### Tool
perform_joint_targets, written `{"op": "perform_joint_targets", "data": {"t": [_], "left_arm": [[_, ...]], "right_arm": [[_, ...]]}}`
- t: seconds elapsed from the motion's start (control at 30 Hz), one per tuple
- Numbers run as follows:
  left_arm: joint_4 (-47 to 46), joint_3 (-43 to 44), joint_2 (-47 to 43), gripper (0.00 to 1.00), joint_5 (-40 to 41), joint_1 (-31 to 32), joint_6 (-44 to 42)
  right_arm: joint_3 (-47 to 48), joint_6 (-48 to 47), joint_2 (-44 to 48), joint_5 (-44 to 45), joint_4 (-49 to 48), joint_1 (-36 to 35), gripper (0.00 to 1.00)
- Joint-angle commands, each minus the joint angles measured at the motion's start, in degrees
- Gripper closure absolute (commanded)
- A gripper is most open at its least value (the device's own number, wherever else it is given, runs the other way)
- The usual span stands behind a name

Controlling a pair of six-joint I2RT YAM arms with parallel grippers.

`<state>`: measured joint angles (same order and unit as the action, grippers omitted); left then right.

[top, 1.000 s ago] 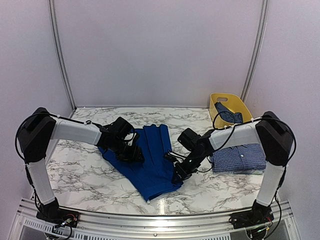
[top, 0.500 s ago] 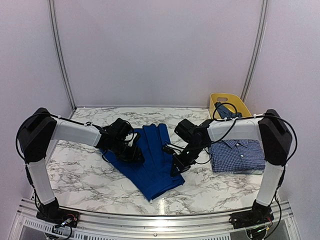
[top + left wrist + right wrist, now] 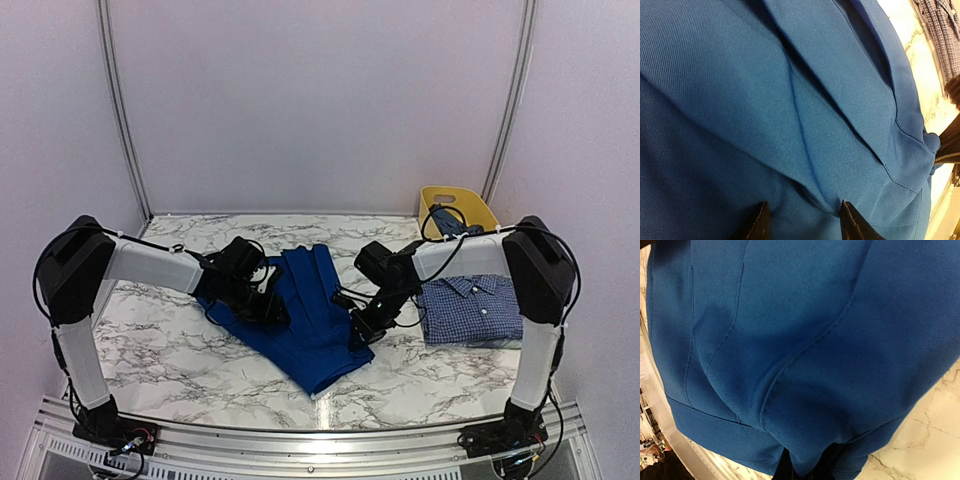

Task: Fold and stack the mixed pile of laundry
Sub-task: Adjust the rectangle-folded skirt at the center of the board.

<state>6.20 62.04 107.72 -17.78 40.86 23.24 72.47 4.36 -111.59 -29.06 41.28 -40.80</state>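
Observation:
A royal-blue garment (image 3: pixel 305 325) lies spread in folds across the middle of the marble table (image 3: pixel 170 345). My left gripper (image 3: pixel 262 300) presses down on its left part. In the left wrist view the left gripper (image 3: pixel 802 220) has its jaws apart, and a ridge of the blue cloth (image 3: pixel 805 125) rises between the fingertips (image 3: pixel 760 222). My right gripper (image 3: pixel 358 328) is at the garment's right edge. In the right wrist view the right gripper (image 3: pixel 805 467) is shut on a bunched fold of the blue cloth (image 3: pixel 805 355). A folded blue-and-white checked shirt (image 3: pixel 470 308) lies to the right.
A yellow tub (image 3: pixel 478 208) stands at the back right corner with a dark denim-blue garment (image 3: pixel 452 224) in it. White walls close the table on three sides. A metal rail (image 3: pixel 320 435) runs along the near edge.
My right gripper has moved away from the near edge and slightly right, dragging the garment's right edge with it. The garment's near corner shifted right. The left jaws narrowed a little.

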Motion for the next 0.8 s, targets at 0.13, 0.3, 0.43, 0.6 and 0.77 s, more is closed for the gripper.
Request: {"op": "perform_joint_targets", "data": {"t": [0.13,0.3,0.43,0.6,0.77], "left_arm": [[5.1,-3.7,2.7,0.5,-0.6,0.1,-1.0],[5.2,-4.1,0.5,0.48,-0.9,0.1,-1.8],[5.1,-3.5,-6.4,0.42,-1.8,0.1,-2.6],[6.0,-1.5,-16.7,0.26,1.4,-0.5,-1.4],[10.3,7.4,-13.2,0.14,8.0,-0.8,-0.3]], "right_arm": [[-3.0,-1.3,-7.4,4.9,-5.1,1.1,1.0],[-4.9,-2.0,-8.3,0.9,-5.9,0.6,1.0],[-8.1,-2.3,-6.0,-1.5,-6.4,-2.0,1.0],[-11.6,-2.2,-4.2,-4.6,-7.5,-5.9,1.0],[-14.0,-0.8,-3.9,-6.6,-9.4,-9.1,1.0]]}}
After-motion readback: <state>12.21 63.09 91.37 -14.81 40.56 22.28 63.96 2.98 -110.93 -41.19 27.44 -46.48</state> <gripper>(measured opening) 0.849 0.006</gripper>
